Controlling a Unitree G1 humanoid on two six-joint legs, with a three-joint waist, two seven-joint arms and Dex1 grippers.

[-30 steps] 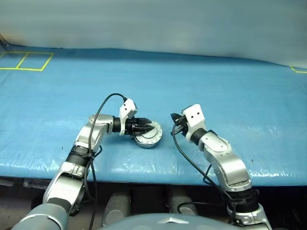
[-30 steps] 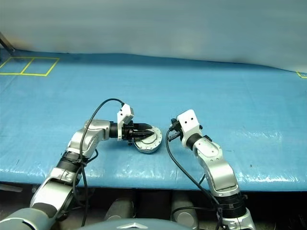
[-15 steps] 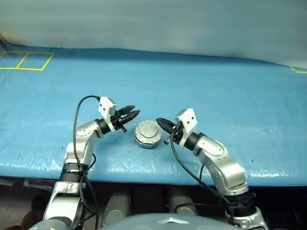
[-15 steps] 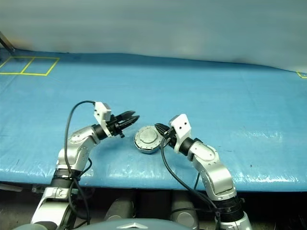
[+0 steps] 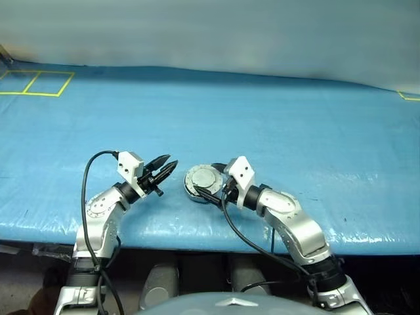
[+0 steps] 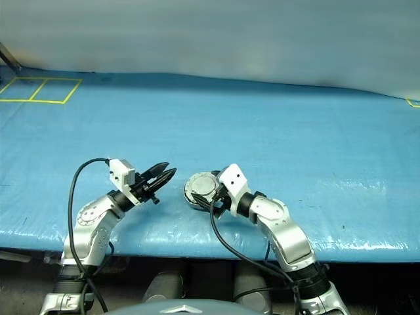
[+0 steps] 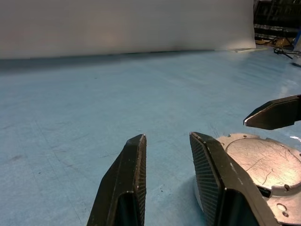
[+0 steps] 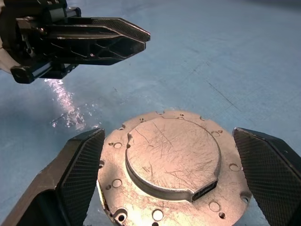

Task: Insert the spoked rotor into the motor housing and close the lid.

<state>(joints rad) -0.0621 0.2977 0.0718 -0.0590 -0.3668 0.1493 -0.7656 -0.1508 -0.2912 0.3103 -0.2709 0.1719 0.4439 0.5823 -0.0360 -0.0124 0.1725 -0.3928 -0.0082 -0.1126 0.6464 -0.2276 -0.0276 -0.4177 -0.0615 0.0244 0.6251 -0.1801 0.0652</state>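
Motor housing (image 5: 203, 180) sits on the blue table cover (image 5: 295, 125) near the front edge with its lid (image 8: 173, 160) shut, plain scratched grey face up. Right gripper (image 8: 174, 188) has its fingers spread wide, one on each side of the housing, not squeezing it. Left gripper (image 7: 168, 162) hangs just beside it, fingers only slightly apart, holding nothing.

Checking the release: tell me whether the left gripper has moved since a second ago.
Yes. The left gripper has pulled back off the closed lid toward the robot's left, now apart from it.
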